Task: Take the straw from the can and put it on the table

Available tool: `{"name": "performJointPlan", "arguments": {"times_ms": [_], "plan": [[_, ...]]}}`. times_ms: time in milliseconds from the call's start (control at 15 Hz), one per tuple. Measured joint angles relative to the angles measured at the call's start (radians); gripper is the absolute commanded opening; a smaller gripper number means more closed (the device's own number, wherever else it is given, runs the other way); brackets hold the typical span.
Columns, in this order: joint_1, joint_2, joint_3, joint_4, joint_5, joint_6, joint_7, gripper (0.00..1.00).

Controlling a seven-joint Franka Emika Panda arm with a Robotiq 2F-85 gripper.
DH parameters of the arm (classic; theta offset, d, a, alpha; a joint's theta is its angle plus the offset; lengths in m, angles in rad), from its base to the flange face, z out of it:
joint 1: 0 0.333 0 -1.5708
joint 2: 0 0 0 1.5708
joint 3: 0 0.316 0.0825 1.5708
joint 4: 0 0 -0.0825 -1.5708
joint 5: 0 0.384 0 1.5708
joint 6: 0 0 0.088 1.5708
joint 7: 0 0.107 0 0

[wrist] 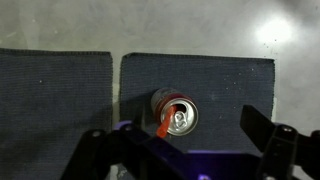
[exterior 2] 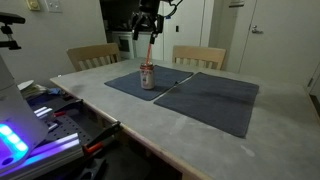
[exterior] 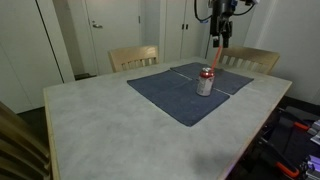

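Observation:
The can (exterior: 206,82) stands upright on a dark blue-grey mat (exterior: 165,95) on the speckled grey table (exterior: 100,125). It shows in both exterior views (exterior 2: 147,77) and from above in the wrist view (wrist: 176,112). The red-orange straw (exterior: 214,55) stands in the can's opening and leans upward; it also shows in the other views (exterior 2: 150,52) (wrist: 165,125). My gripper (exterior: 221,40) hangs right above the can, fingers wide apart, with the straw's top near the fingertips (exterior 2: 150,36) (wrist: 172,130). I cannot tell whether a finger touches the straw.
A second dark mat (exterior 2: 215,100) lies beside the first, a narrow gap between them (wrist: 115,90). Two wooden chairs (exterior: 133,57) (exterior: 250,60) stand at the table's far edge. Bare tabletop (exterior 2: 190,145) surrounds the mats. Doors and equipment lie beyond the table.

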Motion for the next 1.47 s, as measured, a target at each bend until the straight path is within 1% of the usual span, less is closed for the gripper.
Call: {"name": "performJointPlan", "arguments": {"times_ms": [67, 600, 667, 733, 800, 867, 933, 1467], "plan": [[0.0, 0.007, 0.001, 0.008, 0.0, 0.0, 0.0, 0.61], [0.0, 0.049, 0.01, 0.05, 0.0, 0.0, 0.0, 0.05], [0.0, 0.05, 0.011, 0.052, 0.0, 0.0, 0.0, 0.04], [0.0, 0.05, 0.012, 0.053, 0.0, 0.0, 0.0, 0.09], [0.0, 0.05, 0.012, 0.053, 0.0, 0.0, 0.0, 0.35], [0.0, 0.05, 0.012, 0.053, 0.0, 0.0, 0.0, 0.34], [0.0, 0.051, 0.012, 0.053, 0.0, -0.001, 0.001, 0.35], [0.0, 0.06, 0.012, 0.051, 0.0, -0.009, 0.007, 0.9]]}}
